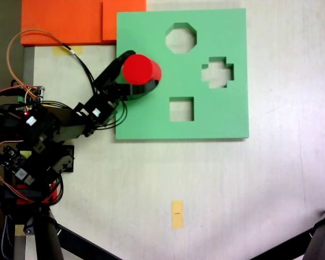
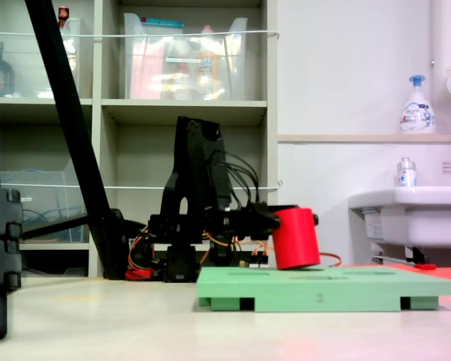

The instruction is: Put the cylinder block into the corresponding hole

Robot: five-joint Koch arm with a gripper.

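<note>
While the red cylinder (image 1: 141, 69) hangs tilted just above the green board (image 1: 206, 122), clamped between my gripper's (image 1: 136, 76) jaws, the job is, by my reckoning, mostly done: the block is lifted and carried over the near-left part of the board, where the round hole sits hidden beneath it. What is left is to right it, lower it and let go. My arm reaches low and forward from its base (image 2: 182, 263), wrist nearly level.

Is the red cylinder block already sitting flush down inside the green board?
No. In a fixed view the cylinder block is tilted and held above the green board by the tool.
</note>
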